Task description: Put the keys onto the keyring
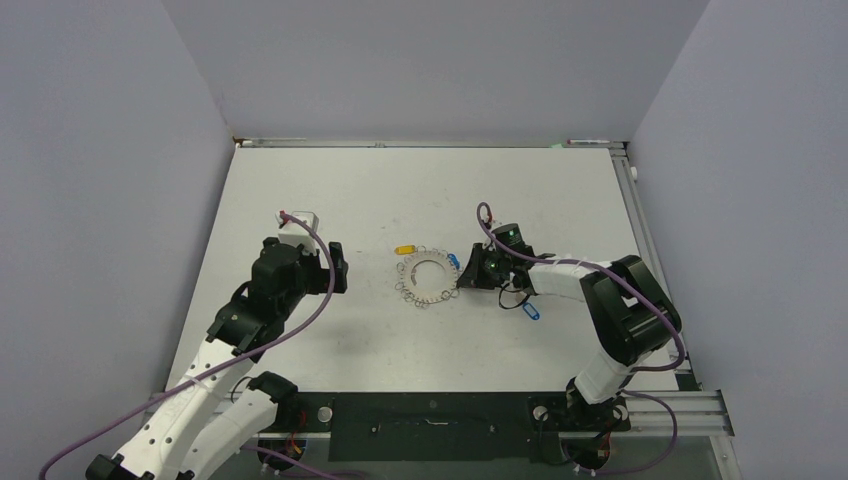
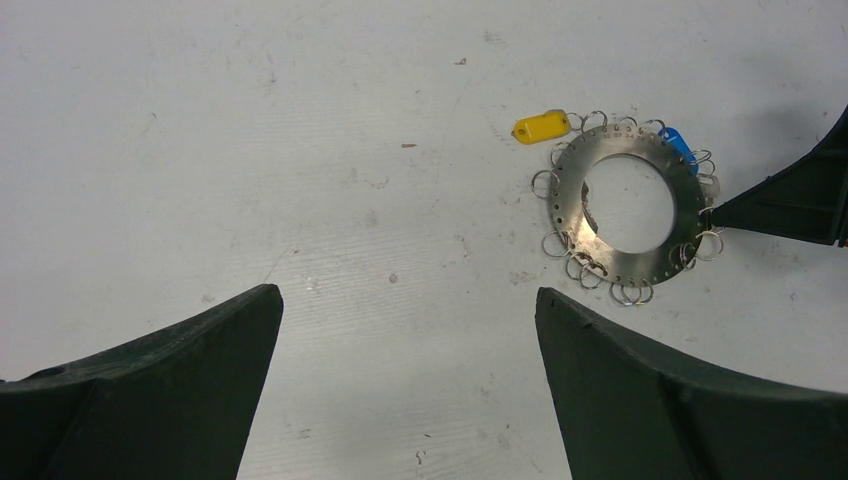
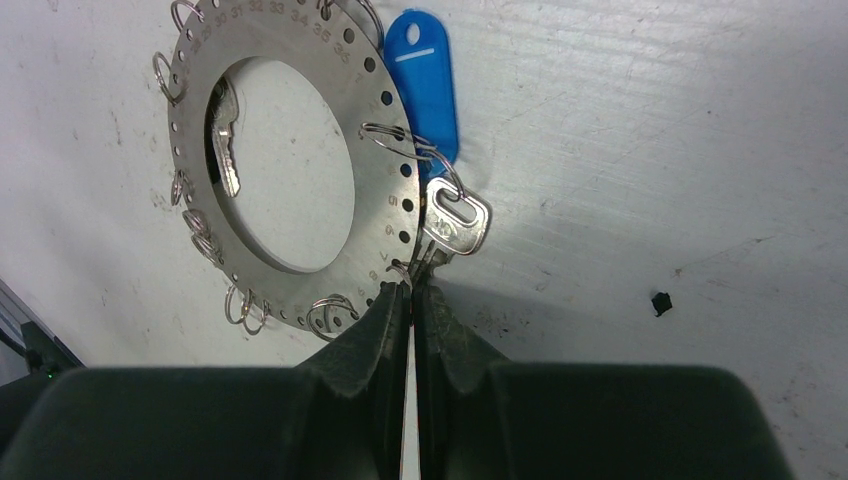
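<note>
Right wrist cam tells you the most: your right gripper [image 3: 412,290] is pinched tight on the blade of a silver key [image 3: 456,222], with the fingers pressed together right at the outer edge of the keyring [image 3: 300,297]. The key's head hangs on a small split ring [image 3: 400,140] that runs through one of the holes in the keyring. A blue tag [image 3: 425,80] lies flat on the table [image 3: 650,150] just beside it, up against the rim. Can't tell what that tag is hooked to.

The keyring itself is a flat metal disc with a big hole in the middle, numbered holes round the rim, and thin wire loops [image 3: 247,305] dangling off it. Through the middle hole you can see a second key [image 3: 226,140], partly tucked under the disc.

Top cam puts the keyring flat around mid-table, between your two arms, with the right gripper touching its right side. A yellow tag [image 1: 405,249] sits at its far-left edge. A second blue tag [image 1: 531,310] lies near the right arm, apart from the disc.

Your left gripper [image 2: 408,292] is spread wide with nothing in it, off to the left and well apart from the keyring.
</note>
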Controlling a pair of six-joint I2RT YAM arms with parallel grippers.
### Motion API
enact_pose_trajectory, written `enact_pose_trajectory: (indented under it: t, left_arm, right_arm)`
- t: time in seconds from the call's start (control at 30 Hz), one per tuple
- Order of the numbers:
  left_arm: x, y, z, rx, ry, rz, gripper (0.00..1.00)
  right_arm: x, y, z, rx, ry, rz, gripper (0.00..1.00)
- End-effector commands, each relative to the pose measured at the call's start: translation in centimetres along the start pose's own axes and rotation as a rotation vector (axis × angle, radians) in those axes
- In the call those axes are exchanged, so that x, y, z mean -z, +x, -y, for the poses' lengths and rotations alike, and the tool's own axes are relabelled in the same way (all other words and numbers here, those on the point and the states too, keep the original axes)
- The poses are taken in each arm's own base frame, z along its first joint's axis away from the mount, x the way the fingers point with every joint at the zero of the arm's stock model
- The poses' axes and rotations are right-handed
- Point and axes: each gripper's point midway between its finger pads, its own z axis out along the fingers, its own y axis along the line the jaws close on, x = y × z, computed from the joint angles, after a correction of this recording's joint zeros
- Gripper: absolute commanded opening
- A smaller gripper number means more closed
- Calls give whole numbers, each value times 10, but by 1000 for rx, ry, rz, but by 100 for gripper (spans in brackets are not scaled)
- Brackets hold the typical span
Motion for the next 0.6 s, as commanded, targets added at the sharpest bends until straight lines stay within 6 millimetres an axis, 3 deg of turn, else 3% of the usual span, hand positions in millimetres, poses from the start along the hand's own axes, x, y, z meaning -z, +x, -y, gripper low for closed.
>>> enact_pose_trajectory:
  t: [0.0,0.57]
  left_arm:
    - [5,-30,7,18,29,88,96]
    - [7,-33,5,21,29,102,96]
  right_arm:
    - [12,-20,-14,73,-40,69,5]
    - [42,-60,-37,232,-28,192,5]
